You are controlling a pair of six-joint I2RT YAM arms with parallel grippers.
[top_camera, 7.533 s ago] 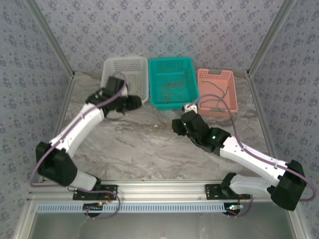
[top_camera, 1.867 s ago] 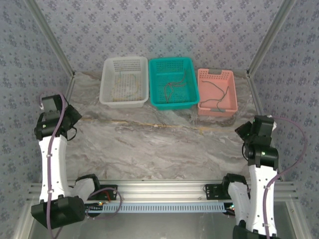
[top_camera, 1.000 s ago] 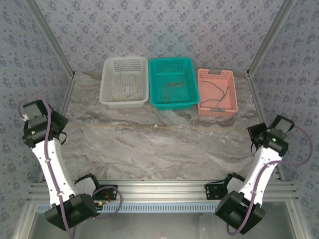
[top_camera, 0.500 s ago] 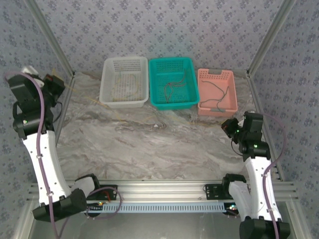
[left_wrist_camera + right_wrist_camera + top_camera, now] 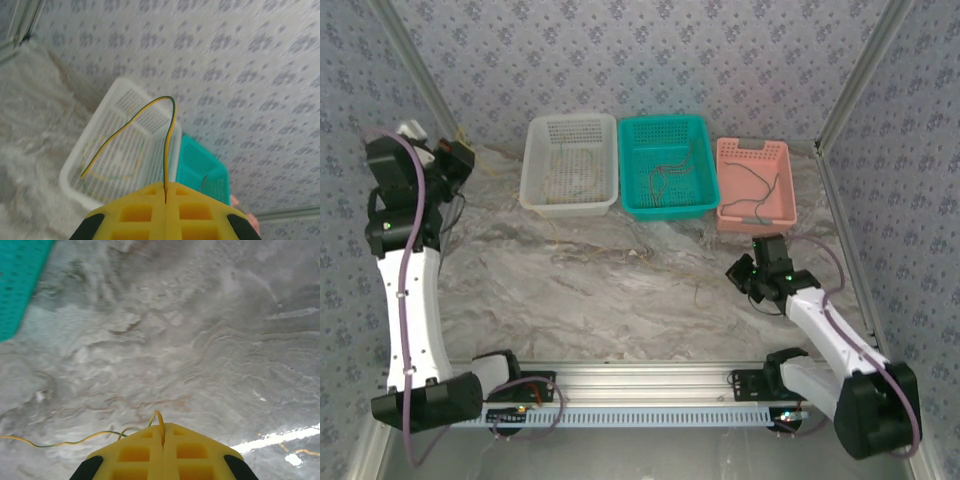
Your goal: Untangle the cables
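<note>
One thin yellow-green cable (image 5: 610, 245) lies slack across the marble table between my two grippers. My left gripper (image 5: 455, 160) is raised at the far left, beside the white basket (image 5: 535, 190). In the left wrist view, it (image 5: 165, 187) is shut on that cable (image 5: 167, 140), whose free end arcs up and falls left. My right gripper (image 5: 740, 272) is low over the table's right side. The right wrist view has it (image 5: 163, 432) shut on a small loop of the cable (image 5: 60, 443), which trails left over the table.
Three baskets stand along the back. The white one holds yellow-green cables (image 5: 570, 180), the teal basket (image 5: 665, 125) a red-orange cable (image 5: 665, 175), and the pink basket (image 5: 785, 190) a black cable (image 5: 750, 185). Metal frame posts stand at both back corners.
My left arm has swung up and back towards the far left corner. My right arm has come in from the right edge and dropped low over the table. The cable between them now sags.
</note>
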